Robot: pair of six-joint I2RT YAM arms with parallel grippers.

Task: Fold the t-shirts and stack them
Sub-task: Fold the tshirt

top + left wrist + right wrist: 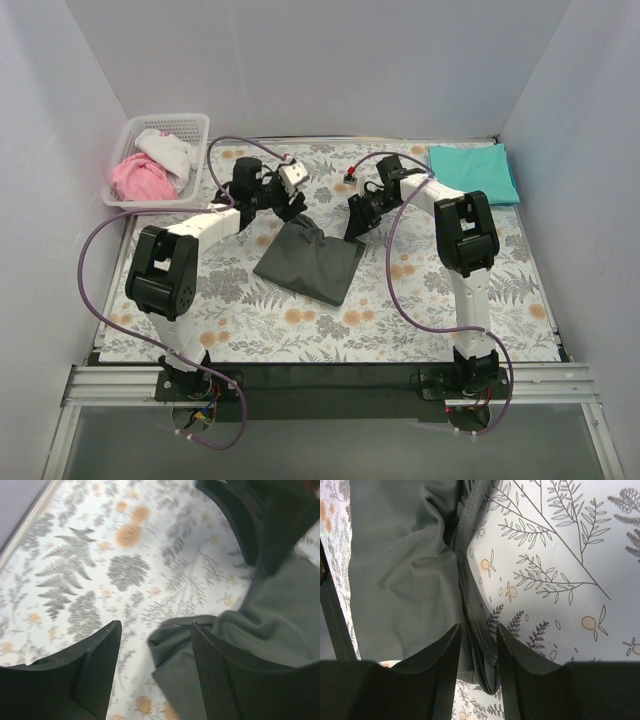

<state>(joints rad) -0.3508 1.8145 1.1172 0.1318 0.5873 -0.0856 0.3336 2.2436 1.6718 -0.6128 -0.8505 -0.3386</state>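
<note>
The dark charcoal-grey t-shirt (pixel 310 262) lies folded into a rough square on the floral sheet at mid-table. My left gripper (pixel 296 211) hangs over its far left corner and my right gripper (pixel 357 224) over its far right corner. In the left wrist view the left gripper (pixel 156 630) is open, and a rumpled corner of the grey t-shirt (pixel 280 625) lies loose beside the right finger (pixel 220 680). My right gripper (pixel 477 630) stands with its jaws parted, and the stitched hem of the grey t-shirt (pixel 400 555) runs slack between them. The teal t-shirt (pixel 473 171) lies folded at the back right.
A white basket (pixel 196 123) holding pink and white cloth stands at the back left corner. White walls close in the back and both sides. The floral sheet (pixel 430 310) covers the table.
</note>
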